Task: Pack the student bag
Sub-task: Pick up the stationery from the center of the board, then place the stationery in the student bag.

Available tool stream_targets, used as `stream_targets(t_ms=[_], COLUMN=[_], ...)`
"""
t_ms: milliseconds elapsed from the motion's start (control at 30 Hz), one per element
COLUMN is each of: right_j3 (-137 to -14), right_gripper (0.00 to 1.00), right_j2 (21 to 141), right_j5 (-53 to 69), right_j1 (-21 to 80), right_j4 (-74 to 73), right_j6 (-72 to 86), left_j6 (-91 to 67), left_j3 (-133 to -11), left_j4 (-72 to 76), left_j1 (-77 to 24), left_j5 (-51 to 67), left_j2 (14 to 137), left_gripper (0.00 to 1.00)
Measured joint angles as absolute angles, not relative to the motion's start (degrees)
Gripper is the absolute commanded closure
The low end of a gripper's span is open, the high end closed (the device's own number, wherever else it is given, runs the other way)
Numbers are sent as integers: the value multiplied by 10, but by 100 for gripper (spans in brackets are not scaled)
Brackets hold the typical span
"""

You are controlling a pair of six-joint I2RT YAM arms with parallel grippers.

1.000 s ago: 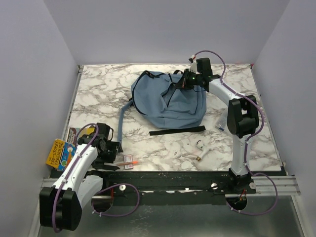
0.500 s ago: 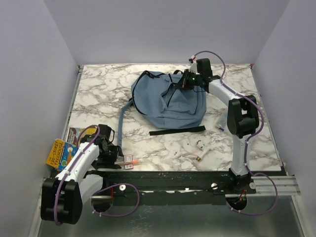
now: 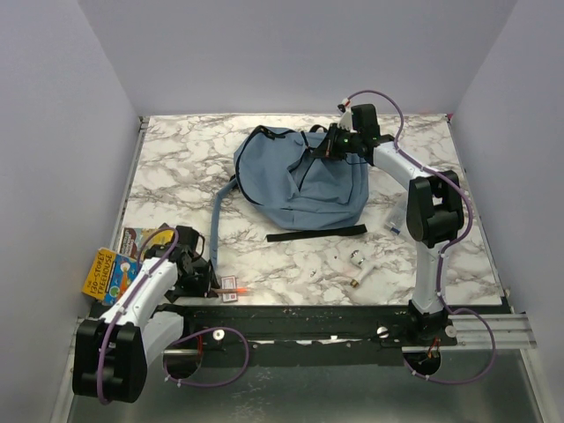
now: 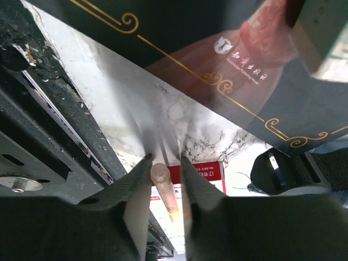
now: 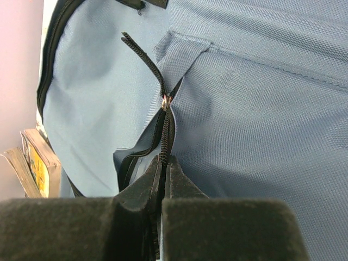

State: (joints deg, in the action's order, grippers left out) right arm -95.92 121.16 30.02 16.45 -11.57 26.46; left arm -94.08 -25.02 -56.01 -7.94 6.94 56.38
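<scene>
Student bag (image 3: 295, 189) lies at the far end of the table (image 3: 176, 167). Up close, the left gripper (image 4: 165, 161) has its jaws a little bit apart. The end of an orange pencil (image 4: 163, 187) sits between them, with a red card (image 4: 201, 173) just beside it. Far back, the right gripper (image 5: 165, 161) is squeezed tight on the bag's zip (image 5: 166, 128), with blue cloth on both sides of its jaws.

The left gripper (image 3: 199, 275) is shifted slightly toward the table's (image 3: 291, 257) near edge, closer to the orange pen (image 3: 238, 290).
</scene>
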Motion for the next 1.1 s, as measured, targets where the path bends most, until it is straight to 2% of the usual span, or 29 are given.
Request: stream_targets(t_ms=[233, 733, 967, 1100], right_j3=[-959, -959, -959, -959], right_gripper=[99, 99, 100, 99], right_j2=[1212, 1210, 1210, 1209], right_j5=[300, 296, 296, 297], right_j1=[165, 172, 174, 174], right_j4=[-116, -117, -117, -117], right_j6=[259, 248, 244, 244], left_j6=[-931, -810, -722, -673], left_j3=[-251, -397, -436, -489], left_j4=[-557, -544, -380, -280], left_j1=[-79, -87, -142, -206], left_j5=[69, 69, 86, 84], left_j2=[534, 488, 489, 556], left_gripper=[100, 100, 100, 100])
